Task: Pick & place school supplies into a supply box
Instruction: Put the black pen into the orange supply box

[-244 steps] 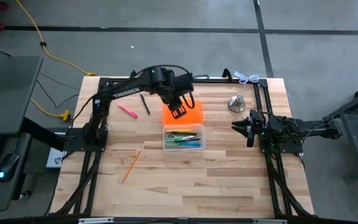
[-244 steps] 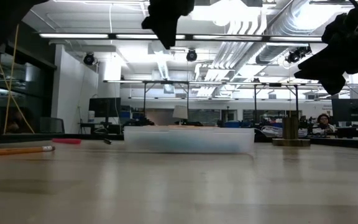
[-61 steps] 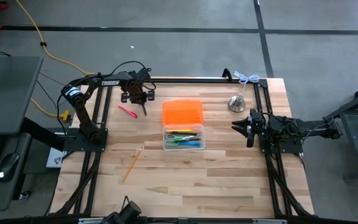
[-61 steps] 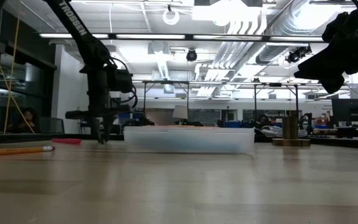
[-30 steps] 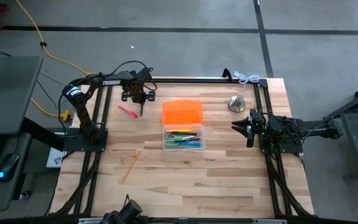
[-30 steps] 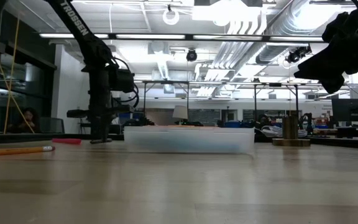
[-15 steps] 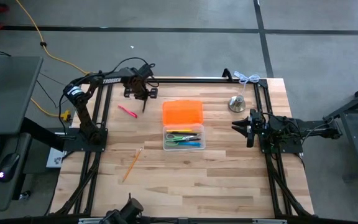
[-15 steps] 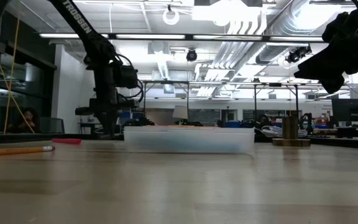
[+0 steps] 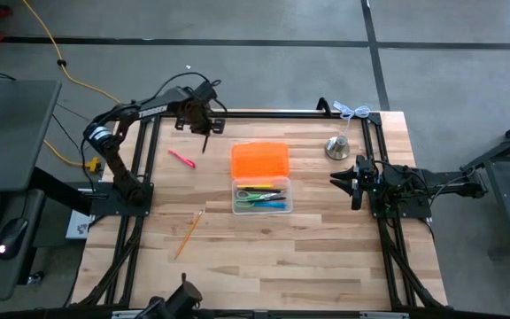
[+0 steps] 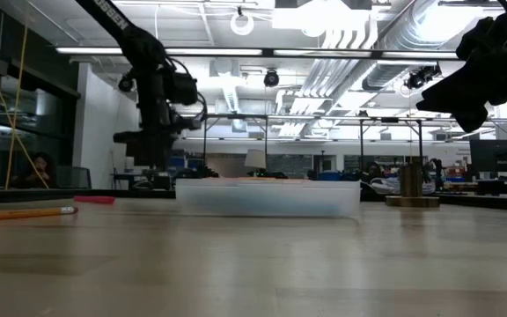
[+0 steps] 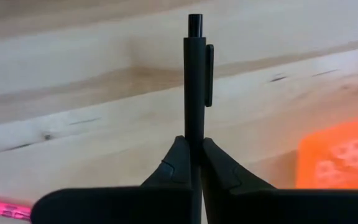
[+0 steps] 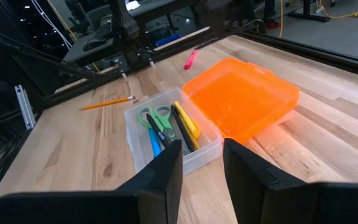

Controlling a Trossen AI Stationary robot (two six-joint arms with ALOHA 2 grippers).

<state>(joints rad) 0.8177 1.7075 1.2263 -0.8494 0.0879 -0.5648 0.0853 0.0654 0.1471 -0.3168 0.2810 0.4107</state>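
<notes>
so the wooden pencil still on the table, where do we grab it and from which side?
Grip the wooden pencil mid-shaft, coming straight down. It lies flat and alone on the table, slanted, so turn the fingers across its length.

Robotics lab, exposed ceiling ducts (image 10: 385, 35), workbenches (image 10: 306, 132)

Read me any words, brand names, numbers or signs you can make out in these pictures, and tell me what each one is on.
White lettering on the left arm, low view: only partly in frame, too cut off to read.
White lettering on the same arm, high view: "TROSSEN".
The black pen held in the left gripper, the orange lid and the supply box: no text visible.
</notes>
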